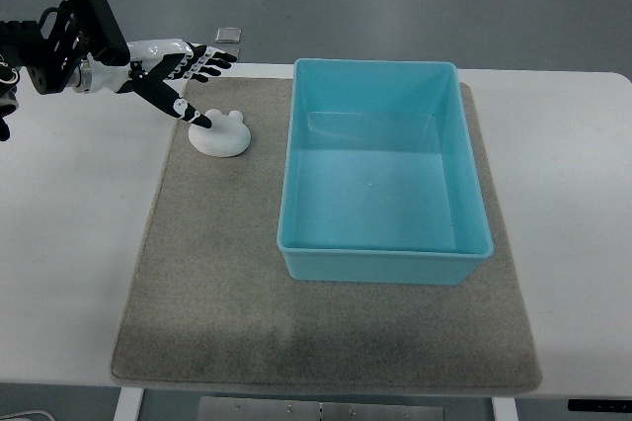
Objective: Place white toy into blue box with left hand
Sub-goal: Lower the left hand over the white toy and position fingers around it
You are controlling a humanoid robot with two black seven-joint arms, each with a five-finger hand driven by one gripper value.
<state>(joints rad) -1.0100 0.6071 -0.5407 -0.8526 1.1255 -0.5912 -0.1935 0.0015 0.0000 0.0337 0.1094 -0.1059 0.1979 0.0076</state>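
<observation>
The white toy [220, 132], smooth and rounded, lies just below the left hand [176, 73], thumb tip hovering over it. The hand reaches rightward, fingers spread, grasping nothing; blue box [383, 255] sits further right.

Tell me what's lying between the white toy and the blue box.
Nothing: in the top view only bare grey mat lies between the toy and the box.
</observation>
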